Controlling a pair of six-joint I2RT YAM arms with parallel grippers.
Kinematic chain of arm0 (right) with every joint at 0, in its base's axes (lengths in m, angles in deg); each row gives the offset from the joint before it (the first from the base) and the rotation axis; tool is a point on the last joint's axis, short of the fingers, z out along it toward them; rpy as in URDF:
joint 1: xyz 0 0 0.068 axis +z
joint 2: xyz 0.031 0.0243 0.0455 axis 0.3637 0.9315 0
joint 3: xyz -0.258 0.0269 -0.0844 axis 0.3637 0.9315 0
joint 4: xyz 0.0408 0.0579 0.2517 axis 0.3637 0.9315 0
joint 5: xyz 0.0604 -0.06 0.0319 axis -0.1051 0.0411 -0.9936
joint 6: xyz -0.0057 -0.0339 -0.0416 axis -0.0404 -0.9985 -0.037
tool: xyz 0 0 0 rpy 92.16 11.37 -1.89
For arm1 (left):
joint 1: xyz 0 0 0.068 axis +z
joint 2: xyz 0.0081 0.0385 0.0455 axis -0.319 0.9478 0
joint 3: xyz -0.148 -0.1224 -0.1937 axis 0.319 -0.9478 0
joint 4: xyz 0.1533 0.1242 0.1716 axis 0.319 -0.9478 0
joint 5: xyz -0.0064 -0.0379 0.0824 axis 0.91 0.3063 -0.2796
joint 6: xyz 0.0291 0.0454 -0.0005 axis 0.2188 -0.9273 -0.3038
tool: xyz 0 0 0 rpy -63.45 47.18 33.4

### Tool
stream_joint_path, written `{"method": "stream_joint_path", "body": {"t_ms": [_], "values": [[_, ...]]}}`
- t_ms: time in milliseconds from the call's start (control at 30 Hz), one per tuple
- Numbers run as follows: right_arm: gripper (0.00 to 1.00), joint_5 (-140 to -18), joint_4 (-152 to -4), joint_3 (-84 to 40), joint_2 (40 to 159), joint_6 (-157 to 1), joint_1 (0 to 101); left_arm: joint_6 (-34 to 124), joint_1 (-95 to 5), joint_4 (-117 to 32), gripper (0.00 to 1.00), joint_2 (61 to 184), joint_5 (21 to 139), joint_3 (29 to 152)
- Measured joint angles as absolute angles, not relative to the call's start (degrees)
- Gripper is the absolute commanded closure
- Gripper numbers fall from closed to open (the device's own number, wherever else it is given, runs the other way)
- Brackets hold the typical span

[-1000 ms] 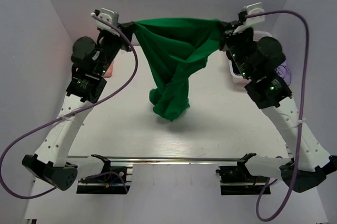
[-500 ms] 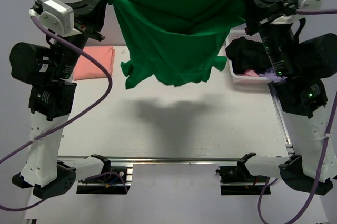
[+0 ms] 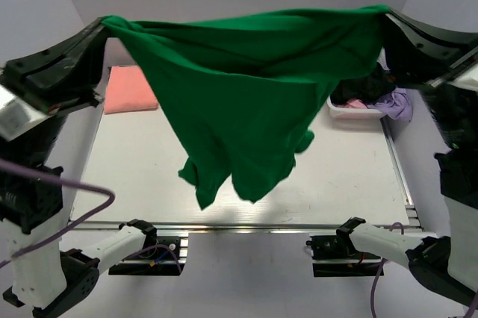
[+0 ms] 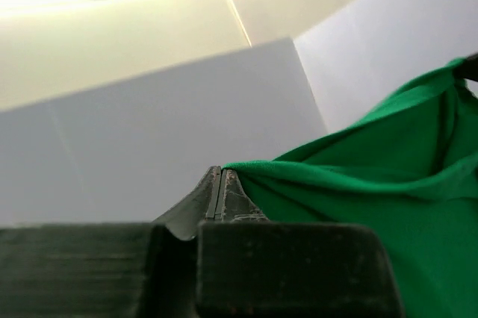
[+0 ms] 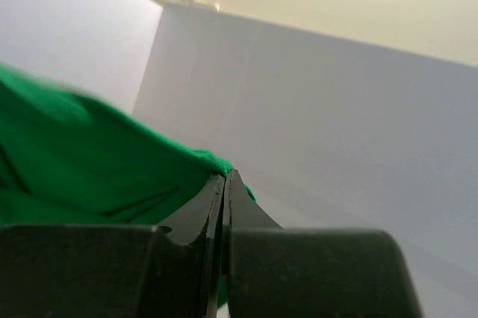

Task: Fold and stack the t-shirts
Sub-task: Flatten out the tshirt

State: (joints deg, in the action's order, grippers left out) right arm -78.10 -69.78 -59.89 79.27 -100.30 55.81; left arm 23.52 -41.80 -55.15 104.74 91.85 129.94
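The bright green t-shirt [image 3: 246, 94] hangs high in the air, stretched wide between both arms, its lower edge dangling above the table. My left gripper [image 3: 104, 21] is shut on its left corner; in the left wrist view the jaws [image 4: 220, 172] pinch the green cloth [image 4: 373, 206]. My right gripper [image 3: 385, 12] is shut on the right corner, and the right wrist view shows the green cloth [image 5: 89, 161] pinched at the fingertips [image 5: 225, 176]. The salmon-pink t-shirt [image 3: 128, 90] lies folded at the table's back left.
A white bin [image 3: 358, 109] holding dark and purple clothes [image 3: 392, 101] stands at the back right. White walls close in the table [image 3: 336, 184] on three sides. Rails and arm bases run along the near edge [image 3: 246, 227].
Both arms have lifted and moved apart toward the camera, spreading the green t-shirt from a bunched drape into a wide hanging sheet.
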Motion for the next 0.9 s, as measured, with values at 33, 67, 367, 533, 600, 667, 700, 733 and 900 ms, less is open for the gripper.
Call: {"method": "stream_joint_path", "body": {"t_ms": [33,67,367,533,600,667,700,733,900], "values": [[1.0,-78.3,-69.8,-59.7,78.6,-100.1,55.8,23.7,-41.7,-55.1,1.0,104.4,92.0,130.9],[1.0,-78.4,-69.8,-59.5,77.8,-100.0,55.8,23.9,-41.7,-55.1,1.0,104.1,92.3,131.5],[1.0,-68.8,-82.7,-42.5,76.2,-100.5,55.8,23.8,-41.6,-50.8,1.0,105.8,87.4,121.1],[1.0,-52.1,-94.4,-30.0,91.1,-101.7,55.0,23.2,-41.6,-45.6,1.0,118.9,77.6,111.3],[1.0,-48.2,-94.8,-27.3,99.3,-100.4,54.2,23.2,-41.5,-44.7,1.0,127.7,73.3,109.3],[1.0,-46.0,-93.8,-25.6,107.8,-98.1,52.9,23.6,-41.0,-44.1,1.0,137.0,69.8,107.7],[1.0,-45.6,-92.6,-25.5,112.0,-96.4,52.1,24.0,-40.6,-44.4,1.0,141.9,68.4,107.4],[1.0,-45.6,-91.8,-25.7,116.3,-95.0,51.2,24.8,-40.1,-44.9,0.71,146.9,67.1,107.5],[0.1,-47.2,-80.1,-40.7,136.2,-88.1,46.4,29.3,-37.0,-56.4,0.0,172.1,63.0,123.4]]}}
